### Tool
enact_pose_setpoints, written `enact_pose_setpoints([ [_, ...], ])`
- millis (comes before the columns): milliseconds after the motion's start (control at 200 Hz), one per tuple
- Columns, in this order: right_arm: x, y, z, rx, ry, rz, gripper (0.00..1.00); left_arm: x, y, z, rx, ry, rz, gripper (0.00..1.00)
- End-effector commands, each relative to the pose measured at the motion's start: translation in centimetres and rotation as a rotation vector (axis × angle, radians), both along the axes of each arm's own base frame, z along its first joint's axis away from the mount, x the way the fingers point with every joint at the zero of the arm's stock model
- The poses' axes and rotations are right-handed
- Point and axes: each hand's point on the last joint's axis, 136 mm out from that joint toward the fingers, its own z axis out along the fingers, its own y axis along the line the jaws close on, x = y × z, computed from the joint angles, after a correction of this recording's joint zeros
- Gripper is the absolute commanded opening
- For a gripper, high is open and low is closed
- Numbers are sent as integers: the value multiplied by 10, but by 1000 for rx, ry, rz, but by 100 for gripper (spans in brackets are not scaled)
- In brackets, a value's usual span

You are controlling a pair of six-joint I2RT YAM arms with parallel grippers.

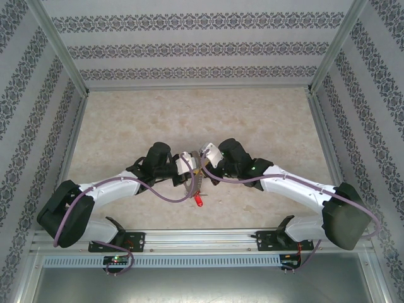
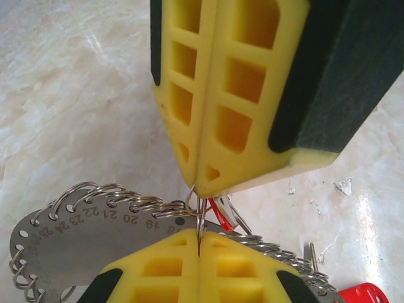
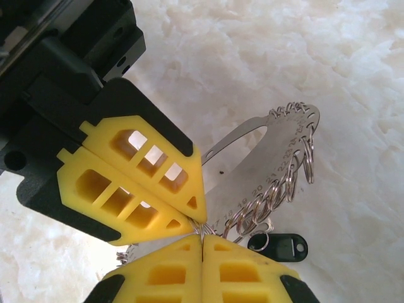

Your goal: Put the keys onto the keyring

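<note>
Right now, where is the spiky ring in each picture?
Top external: keyring just below centre, seen edge-on.
Left wrist: keyring lower left, numbers showing.
Right wrist: keyring right of centre.
Shared landmark: left gripper and right gripper, tip to tip at its rim.

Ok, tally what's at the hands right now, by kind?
keyring: 1
hands: 2, left hand and right hand, both shut on one of its loops
black key tag: 1
red key tag: 1 sure
total: 5
</note>
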Motion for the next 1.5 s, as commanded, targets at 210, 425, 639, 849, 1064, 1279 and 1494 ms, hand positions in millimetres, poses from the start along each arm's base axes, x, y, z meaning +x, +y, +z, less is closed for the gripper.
enact_pose_setpoints([
  [210,10,-22,-7,67,25,-148,0,-5,-2,18,-126,-35,38,0],
  [425,9,-24,-14,90,56,-176,0,-5,1,17,-134,-41,54,0],
  [639,7,-16,8,127,15,-123,0,-9,1,11,-76,-29,17,19],
  [849,1,-8,16,138,-2,-52,0,-10,-8,9,-44,-1,-50,31],
  [1064,1,-3,23,142,-24,-19,0,-11,-15,8,-17,15,-104,34],
  [1279,1,2,28,148,-31,5,0,-11,-17,6,-7,28,-123,35],
  [1494,0,4,28,150,-28,14,0,-6,-19,12,-21,11,-114,34],
])
